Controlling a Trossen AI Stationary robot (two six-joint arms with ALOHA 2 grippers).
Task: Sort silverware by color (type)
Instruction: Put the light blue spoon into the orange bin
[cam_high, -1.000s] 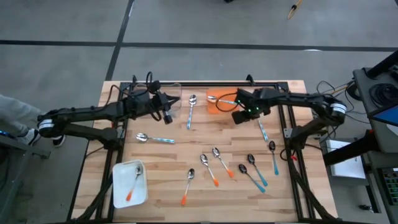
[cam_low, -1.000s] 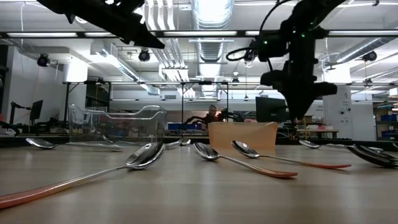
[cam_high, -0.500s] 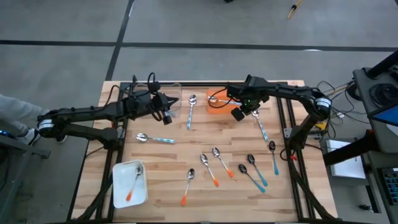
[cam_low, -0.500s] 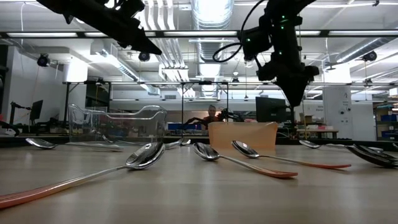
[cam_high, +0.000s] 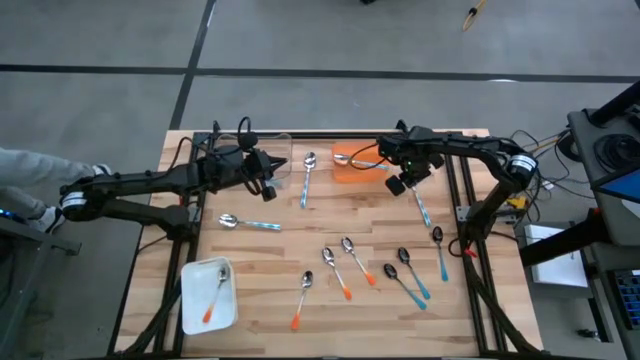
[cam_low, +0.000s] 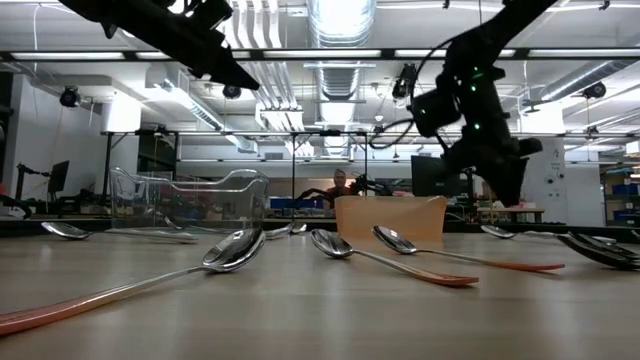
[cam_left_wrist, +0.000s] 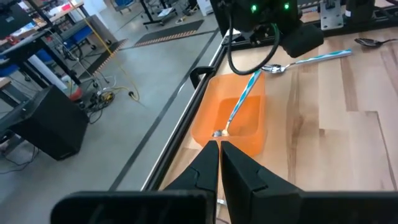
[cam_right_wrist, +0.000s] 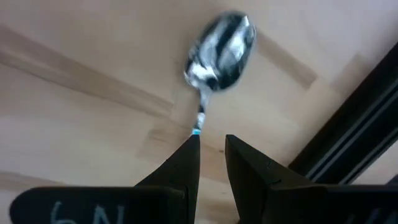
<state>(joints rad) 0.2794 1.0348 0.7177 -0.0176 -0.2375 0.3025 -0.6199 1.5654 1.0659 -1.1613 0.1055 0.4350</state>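
We see the right gripper (cam_high: 397, 185) just beside the orange bin (cam_high: 352, 163) at the table's far edge, its fingers (cam_right_wrist: 186, 163) a small gap apart over a light-blue-handled spoon (cam_right_wrist: 214, 53) — whether they pinch the handle we cannot tell. The left gripper (cam_high: 268, 187) hangs pressed together near the clear container (cam_low: 190, 201). Another light-blue spoon (cam_left_wrist: 239, 106) lies in the orange bin and an orange-handled one in the white tray — the other spoons are scattered over the wooden table (cam_high: 280, 260).
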